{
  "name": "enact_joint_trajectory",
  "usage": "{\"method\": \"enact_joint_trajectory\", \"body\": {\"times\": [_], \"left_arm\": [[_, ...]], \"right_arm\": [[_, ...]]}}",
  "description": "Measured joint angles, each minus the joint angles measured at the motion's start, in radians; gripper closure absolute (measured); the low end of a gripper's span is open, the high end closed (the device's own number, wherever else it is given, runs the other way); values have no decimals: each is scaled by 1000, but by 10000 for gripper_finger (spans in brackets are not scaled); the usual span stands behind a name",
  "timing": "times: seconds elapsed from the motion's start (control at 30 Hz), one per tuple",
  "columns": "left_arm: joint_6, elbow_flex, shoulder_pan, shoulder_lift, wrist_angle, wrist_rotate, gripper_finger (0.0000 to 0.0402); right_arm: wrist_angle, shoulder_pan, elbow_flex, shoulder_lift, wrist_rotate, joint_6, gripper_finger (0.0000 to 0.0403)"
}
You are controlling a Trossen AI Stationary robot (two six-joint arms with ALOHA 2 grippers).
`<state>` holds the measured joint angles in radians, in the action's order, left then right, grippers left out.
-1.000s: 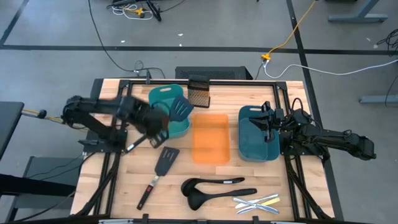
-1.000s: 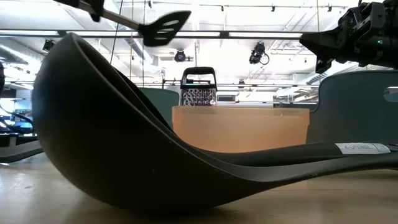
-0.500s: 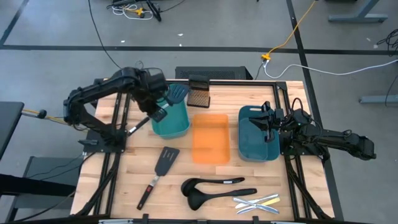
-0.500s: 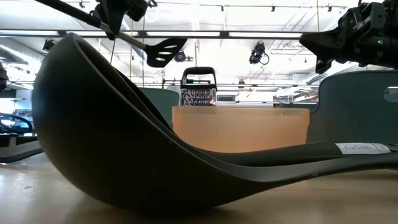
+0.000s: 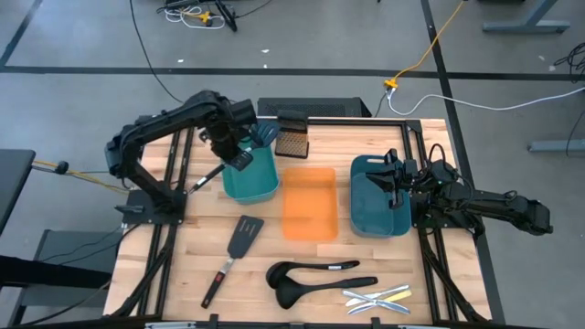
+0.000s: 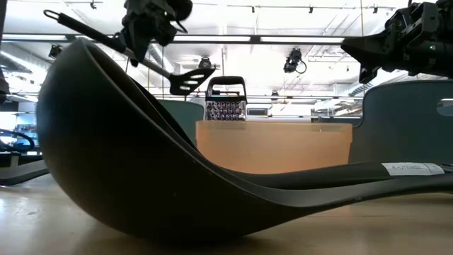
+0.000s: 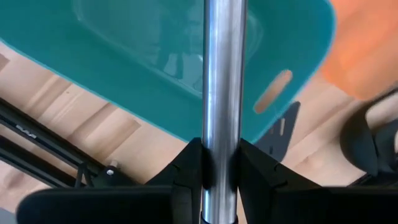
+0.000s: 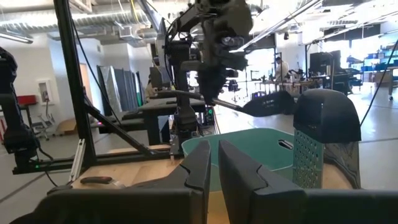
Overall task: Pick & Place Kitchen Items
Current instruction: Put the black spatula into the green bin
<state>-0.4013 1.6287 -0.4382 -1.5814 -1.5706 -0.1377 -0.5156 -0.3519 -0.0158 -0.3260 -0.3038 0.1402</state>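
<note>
My left gripper (image 5: 230, 153) is shut on a spatula with a long metal handle and holds it in the air over the teal tray (image 5: 249, 169). The spatula's black head (image 5: 263, 134) is above the tray's far end and also shows in the low view (image 6: 190, 78). My right gripper (image 5: 394, 179) is slightly open and empty above the dark blue tray (image 5: 377, 206). A second spatula (image 5: 236, 249), two black ladles (image 5: 315, 274) and a few cutlery pieces (image 5: 377, 298) lie flat on the table near its front edge. My left gripper pinches the spatula's metal handle (image 7: 222, 124) between its two fingers (image 7: 189, 169), nearer the head end. The fingers point down and lie across the handle. The spatula is lifted clear and tilted, its head (image 6: 190, 78) lower than the handle's free end (image 6: 53, 14).
An orange tray (image 5: 309, 203) lies between the teal and blue trays. A small dark mesh box (image 5: 292, 137) stands at the far edge behind it. Black frame rails run along the table's left and right sides.
My left gripper has gone toward the table's far edge and a little to the right with the spatula, still shut on it. The spatula's head has moved from over the tray's middle to over its far end and shows lower in the low view.
</note>
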Motion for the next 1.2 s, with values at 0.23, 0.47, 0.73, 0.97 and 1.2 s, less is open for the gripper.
{"method": "enact_joint_trajectory", "body": {"times": [0.23,0.47,0.73,0.97,1.2], "left_arm": [[1,0,-34,-4,1,-1,326],[-11,-1,-42,25,-1,5,326],[4,-219,-111,168,-1,26,326],[20,-277,-114,214,-1,0,326],[16,-277,-85,165,-1,-65,326]], "right_arm": [[1,0,0,0,0,7,359],[3,0,0,0,0,8,359],[5,0,0,0,-1,25,359],[-7,0,0,0,11,17,359],[-6,0,0,0,26,16,359]]}}
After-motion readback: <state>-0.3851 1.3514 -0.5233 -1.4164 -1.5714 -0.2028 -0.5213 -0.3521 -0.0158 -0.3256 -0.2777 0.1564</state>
